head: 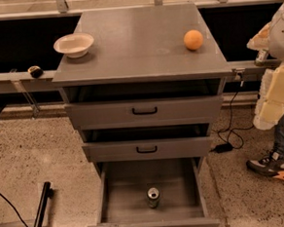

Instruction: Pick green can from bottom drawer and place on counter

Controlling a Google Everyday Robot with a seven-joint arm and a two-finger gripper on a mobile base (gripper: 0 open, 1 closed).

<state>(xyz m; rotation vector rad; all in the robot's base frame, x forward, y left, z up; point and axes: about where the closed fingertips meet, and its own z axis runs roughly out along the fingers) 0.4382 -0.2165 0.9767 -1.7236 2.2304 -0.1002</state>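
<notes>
The green can (153, 197) stands upright in the open bottom drawer (119, 200), near the middle and towards its front, with its silver top showing. The counter (137, 42) is the grey top of the cabinet. My gripper (273, 94) is a pale, blocky shape at the right edge of the camera view, level with the upper drawers. It is well to the right of the cabinet, far from the can, and touches nothing.
A white bowl (74, 44) sits at the counter's left and an orange (193, 39) at its right. The two upper drawers (144, 113) are slightly open. A person's leg and shoe (275, 164) stand at the right. Cables and a black bar (39, 215) lie on the floor.
</notes>
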